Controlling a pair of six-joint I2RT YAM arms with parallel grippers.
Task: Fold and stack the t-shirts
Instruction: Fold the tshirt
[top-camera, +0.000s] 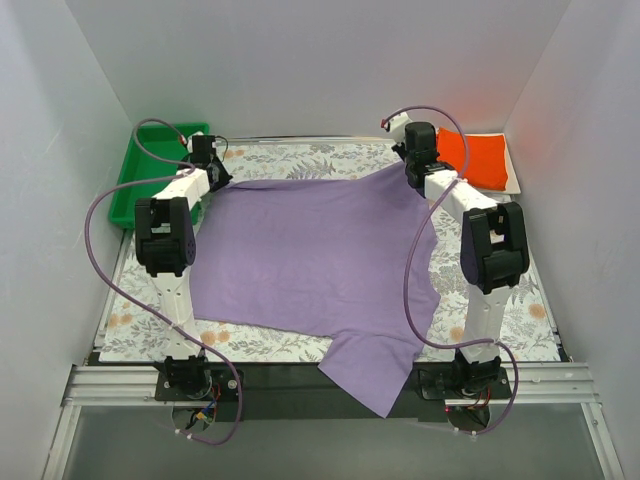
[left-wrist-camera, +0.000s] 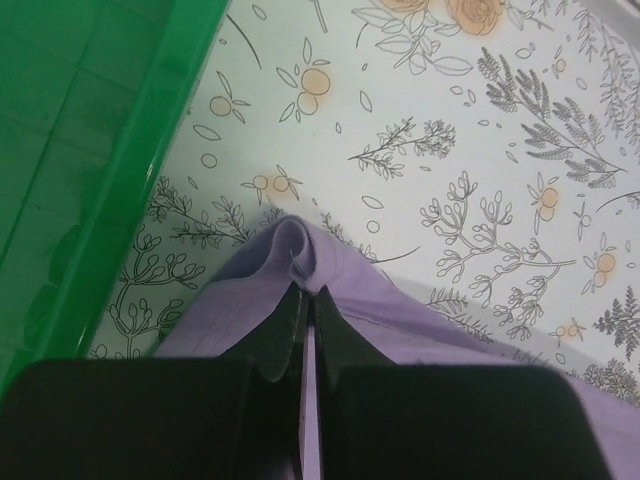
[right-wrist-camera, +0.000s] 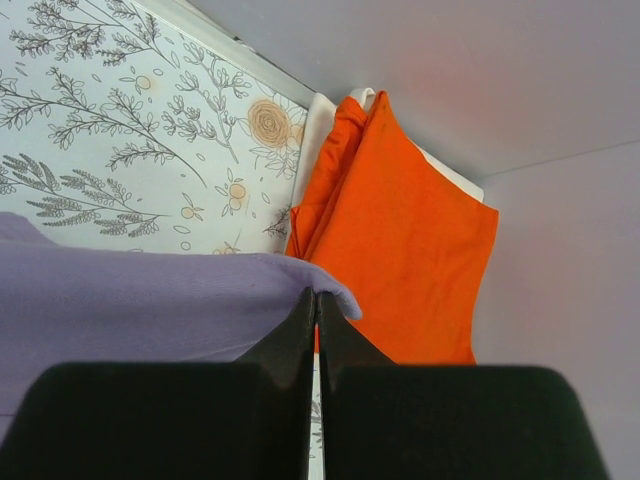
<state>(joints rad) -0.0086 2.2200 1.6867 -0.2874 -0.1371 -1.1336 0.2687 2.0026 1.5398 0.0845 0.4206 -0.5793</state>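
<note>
The lavender t-shirt (top-camera: 310, 255) lies spread over the floral table, one part hanging over the near edge. My left gripper (top-camera: 208, 165) is shut on its far left corner (left-wrist-camera: 290, 262), next to the green tray. My right gripper (top-camera: 418, 160) is shut on its far right corner (right-wrist-camera: 200, 300). The folded orange t-shirt (top-camera: 478, 157) lies at the far right on a folded whitish t-shirt (top-camera: 512, 165). In the right wrist view the orange shirt (right-wrist-camera: 410, 240) lies just beyond my fingertips, with the whitish one (right-wrist-camera: 318, 130) showing under it.
A green plastic tray (top-camera: 150, 170) stands at the far left, close to the left gripper; it also shows in the left wrist view (left-wrist-camera: 80, 150). White walls enclose the table on three sides. The floral tablecloth (top-camera: 300, 155) shows around the shirt.
</note>
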